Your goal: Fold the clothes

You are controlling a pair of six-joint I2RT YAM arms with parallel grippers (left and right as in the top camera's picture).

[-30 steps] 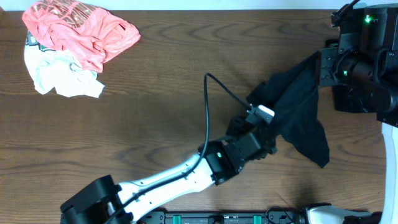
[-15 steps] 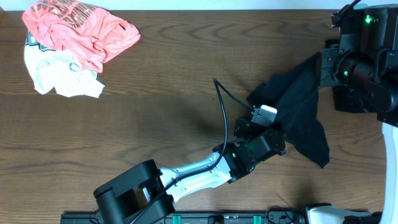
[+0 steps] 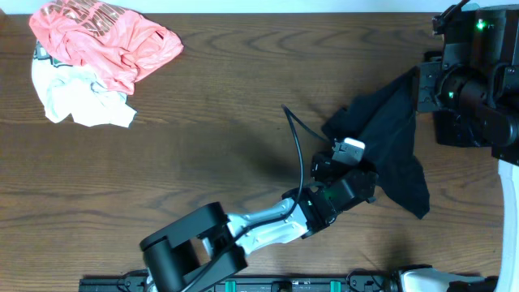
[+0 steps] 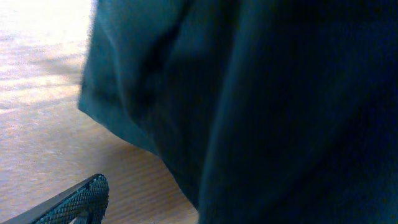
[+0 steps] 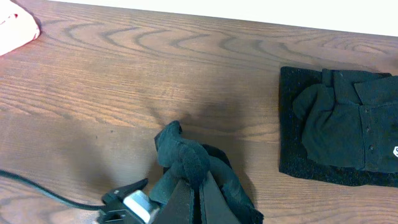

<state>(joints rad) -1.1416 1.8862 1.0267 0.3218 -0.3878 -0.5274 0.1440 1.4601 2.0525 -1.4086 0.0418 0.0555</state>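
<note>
folded black stack is shown plainly in right wrist view; right pincer clamped on black shirt, left pincer spread.

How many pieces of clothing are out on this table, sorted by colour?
Coral-pink: 1, the coral-pink shirt
White: 1, the white garment touching it
Black: 2, the black garment held by the right gripper, and the folded black pile, which may hold more than one piece
Total: 4, at least
</note>
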